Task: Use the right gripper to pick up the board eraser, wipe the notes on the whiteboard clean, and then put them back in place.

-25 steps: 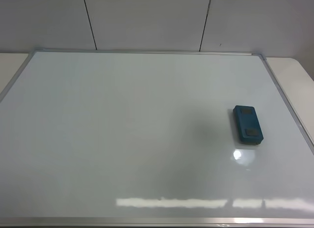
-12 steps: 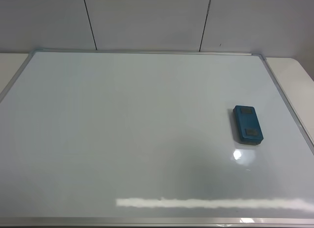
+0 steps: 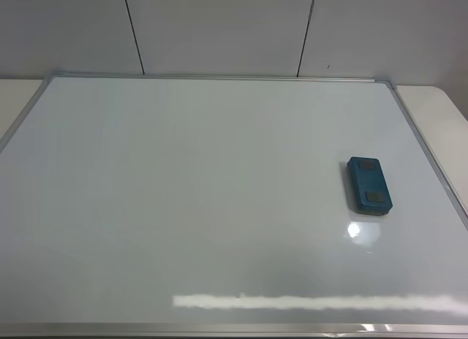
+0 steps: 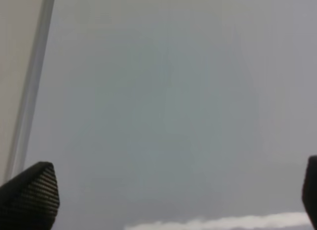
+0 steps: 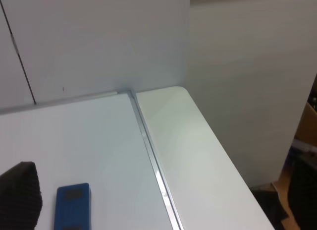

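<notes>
Board eraser (image 3: 369, 185) flat on whiteboard (image 3: 183, 207), ungripped.

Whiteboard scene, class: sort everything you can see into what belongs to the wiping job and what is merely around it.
Belongs to the job:
whiteboard, no scribble visible on it
board eraser, lying flat on the board
right gripper, one fingertip showing in its wrist view

Merely around:
table beyond the board's right frame
panelled wall behind
left gripper

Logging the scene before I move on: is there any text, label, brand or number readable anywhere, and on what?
None readable.
The whiteboard shows no writing or marks.
The board eraser shows two dark patches and no legible label.
</notes>
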Tool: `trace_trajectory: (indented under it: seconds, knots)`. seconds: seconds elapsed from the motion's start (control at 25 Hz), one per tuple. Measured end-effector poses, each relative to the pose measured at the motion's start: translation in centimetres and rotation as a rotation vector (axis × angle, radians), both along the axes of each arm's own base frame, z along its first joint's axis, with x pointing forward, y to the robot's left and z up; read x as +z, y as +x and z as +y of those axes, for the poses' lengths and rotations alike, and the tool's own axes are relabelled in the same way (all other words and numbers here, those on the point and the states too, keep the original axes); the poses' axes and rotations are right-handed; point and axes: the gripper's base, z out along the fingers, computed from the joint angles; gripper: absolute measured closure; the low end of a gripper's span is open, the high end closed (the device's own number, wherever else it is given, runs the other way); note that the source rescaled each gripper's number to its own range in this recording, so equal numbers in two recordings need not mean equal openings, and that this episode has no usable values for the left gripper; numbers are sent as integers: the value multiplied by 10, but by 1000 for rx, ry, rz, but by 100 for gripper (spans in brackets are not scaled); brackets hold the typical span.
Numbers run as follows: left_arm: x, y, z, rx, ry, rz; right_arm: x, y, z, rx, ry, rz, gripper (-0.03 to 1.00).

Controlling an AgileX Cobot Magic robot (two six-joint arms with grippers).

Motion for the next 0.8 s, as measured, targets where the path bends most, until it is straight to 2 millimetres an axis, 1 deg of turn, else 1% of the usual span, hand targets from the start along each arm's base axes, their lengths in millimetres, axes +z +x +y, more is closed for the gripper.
trace_trajectory:
  seconds: [0.16,0.28,0.4,0.52,0.6,0.8]
  knots:
    - [0,0,0,0,0,0,-13,10,-1,36,15,68,-3]
    - [0,0,0,0,0,0,-28,22,-2,75,31,124,-3]
    - [0,0,0,0,0,0,-46,38,-3,95,43,171,-3]
    - [0,0,0,0,0,0,-69,55,-2,123,54,222,-3]
    - [0,0,0,0,0,0,-82,61,-1,135,66,267,-3]
    - [0,0,0,0,0,0,-84,62,-1,132,72,270,-3]
